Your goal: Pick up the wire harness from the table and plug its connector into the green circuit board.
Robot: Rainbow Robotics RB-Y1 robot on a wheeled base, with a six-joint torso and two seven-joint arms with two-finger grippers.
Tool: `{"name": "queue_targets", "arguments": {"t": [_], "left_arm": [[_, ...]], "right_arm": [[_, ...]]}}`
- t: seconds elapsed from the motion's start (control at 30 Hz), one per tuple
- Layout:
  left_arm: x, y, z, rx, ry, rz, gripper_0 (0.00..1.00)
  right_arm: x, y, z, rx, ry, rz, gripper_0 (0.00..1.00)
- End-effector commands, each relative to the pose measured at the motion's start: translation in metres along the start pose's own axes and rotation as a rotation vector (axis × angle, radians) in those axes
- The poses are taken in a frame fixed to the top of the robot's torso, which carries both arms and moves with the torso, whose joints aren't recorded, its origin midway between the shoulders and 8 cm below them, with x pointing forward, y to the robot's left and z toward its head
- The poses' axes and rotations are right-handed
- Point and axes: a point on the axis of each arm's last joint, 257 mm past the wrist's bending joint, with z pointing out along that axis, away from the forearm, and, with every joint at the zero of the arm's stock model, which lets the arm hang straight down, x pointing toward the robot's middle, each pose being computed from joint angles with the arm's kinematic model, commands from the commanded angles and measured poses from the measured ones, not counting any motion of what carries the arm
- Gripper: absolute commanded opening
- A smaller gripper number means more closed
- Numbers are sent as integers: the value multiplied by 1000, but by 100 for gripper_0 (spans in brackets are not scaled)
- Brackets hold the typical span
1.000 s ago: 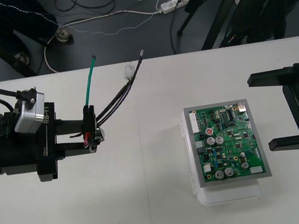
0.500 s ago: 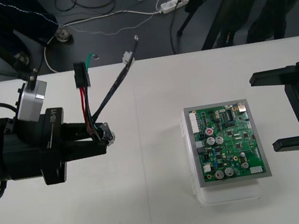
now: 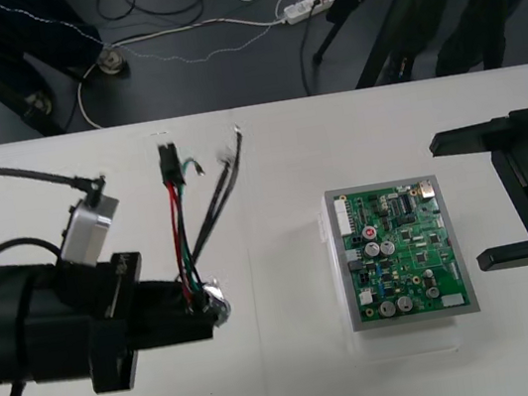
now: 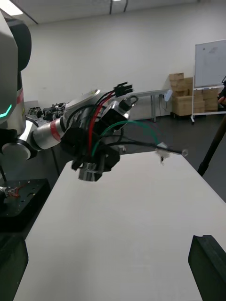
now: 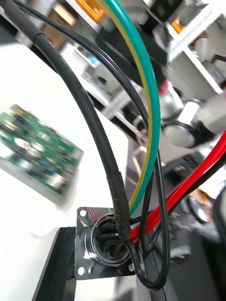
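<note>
Pale counter carries the board at right. Left hand, over the counter's left, pinches the harness at its socket. Its wires stand up, plug topmost, well apart from the board. Right hand stands spread beside the board.

You'll find the socket half buried behind the dark fingers of the left gripper in the front view, so the exact grip can't be made out there. The right gripper is cut off by the right edge. From the left wrist, the circuit board is blurred and its parts are unreadable. The wires run out of frame before their far ends. From the right wrist, that arm's fingers are clipped to dark corners.
</note>
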Motion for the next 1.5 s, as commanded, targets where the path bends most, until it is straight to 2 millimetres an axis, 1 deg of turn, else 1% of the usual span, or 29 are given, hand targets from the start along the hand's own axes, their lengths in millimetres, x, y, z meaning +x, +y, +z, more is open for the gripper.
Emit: {"name": "queue_targets", "arguments": {"t": [0.03, 0.07, 0.1, 0.23, 0.27, 0.3, 0.43, 0.47, 0.53, 0.67, 0.77, 0.9, 1.0, 1.1, 1.23, 1.33, 1.5], "left_arm": [[40, -41, 18, 107, 116, -203, 0], [40, -41, 18, 107, 116, -203, 0], [45, -45, 21, 122, 134, -227, 0], [50, -53, 28, 151, 171, -280, 0], [52, -59, 33, 174, 191, -289, 0], [52, -59, 33, 174, 191, -289, 0], [67, -71, 41, 229, 264, -293, 0], [67, -71, 41, 229, 264, -293, 0], [74, -80, 47, 267, 301, -293, 0], [76, -84, 52, 302, 326, -293, 0], [73, -84, 56, 348, 331, -314, 0], [66, -78, 62, 384, 323, -314, 0], [62, -73, 66, 395, 317, -311, 0], [58, -73, 71, 406, 322, -300, 0], [48, -72, 82, 423, 298, -314, 0], [39, -74, 90, 446, 279, -330, 0], [29, -74, 99, 447, 254, -328, 0]], "right_arm": [[-10, 0, -1, -41, -5, -15, 100], [-10, 0, -1, -41, -5, -15, 100], [-11, 0, -1, -43, -5, -15, 100], [-11, 1, -2, -45, -2, -15, 100], [-11, 1, -2, -45, 1, -15, 100], [-11, 1, -2, -45, 1, -15, 100], [-12, 0, -3, -46, 4, -11, 100], [-12, 0, -3, -46, 4, -11, 100], [-13, -1, -2, -48, 6, -19, 100], [-16, -2, 3, -66, 6, -30, 100], [-18, -3, 7, -82, 3, -35, 100], [-16, -3, 10, -99, -16, -5, 100], [-13, 0, 17, -139, -28, 19, 100], [-12, 3, 25, -175, -48, 44, 100], [-9, 3, 34, -212, -59, 68, 100], [-7, 0, 38, -227, -60, 82, 100], [-9, -16, 40, -220, -76, 90, 100]]}}
